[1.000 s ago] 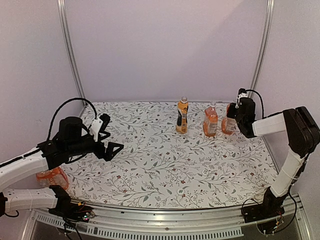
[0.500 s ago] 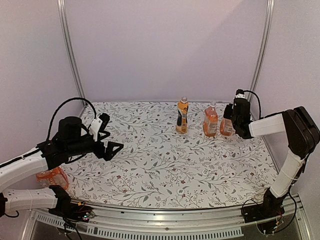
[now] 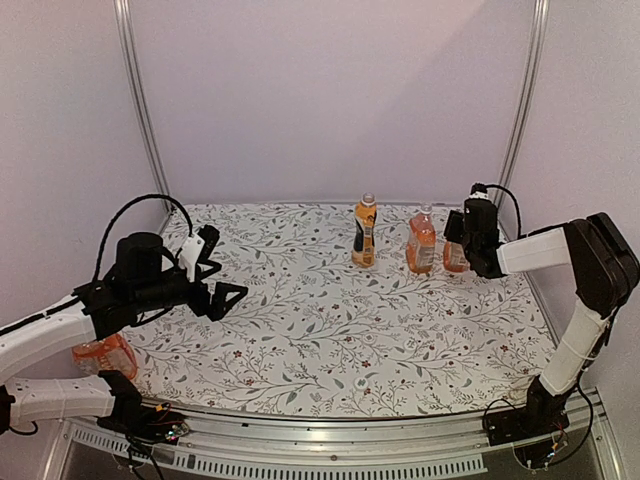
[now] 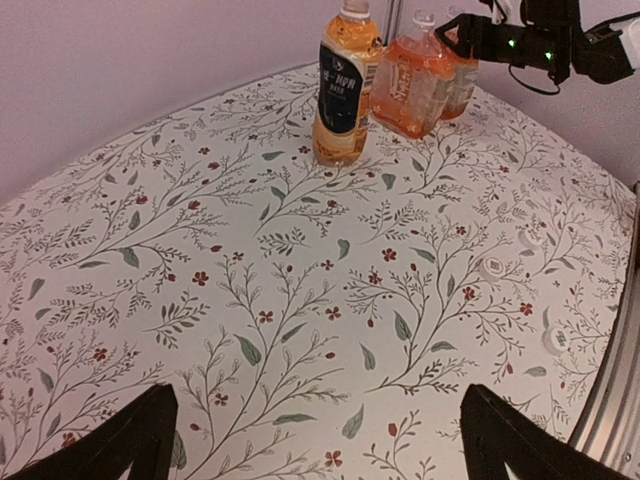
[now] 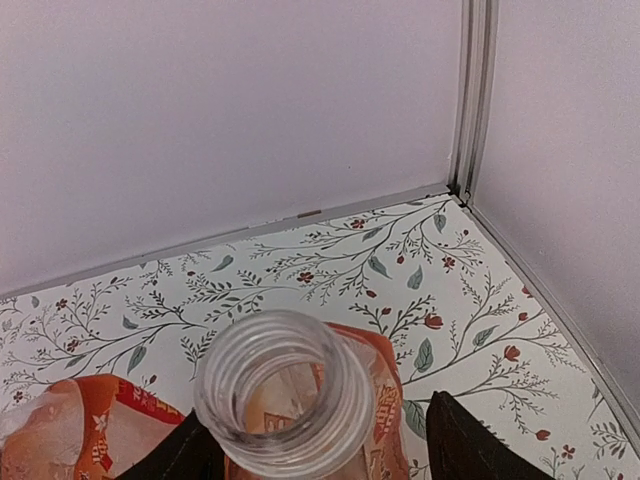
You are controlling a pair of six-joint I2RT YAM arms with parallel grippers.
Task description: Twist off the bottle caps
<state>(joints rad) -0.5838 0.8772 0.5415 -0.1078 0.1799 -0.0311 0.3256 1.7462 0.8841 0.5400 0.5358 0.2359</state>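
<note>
Top view: the left gripper (image 3: 226,283) hovers mid-left, fingers spread. The right gripper (image 3: 463,240) stands at a squat clear orange-labelled bottle (image 3: 452,256), upper right.

Left wrist: a white ribbed cap (image 4: 423,18) tops the neighbouring squat bottle (image 4: 405,85).

Right wrist: the open threaded neck (image 5: 283,392) (uncapped) sits bottom centre between dark fingers (image 5: 465,450); I cannot tell whether they grip it.

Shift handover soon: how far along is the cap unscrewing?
Done: the rightmost bottle is open, neck bare. In hand: the right pincer straddles it; left pincer hangs open. Remaining: the tall bottle and middle bottle are capped; the bottle by the left arm is unclear.
</note>
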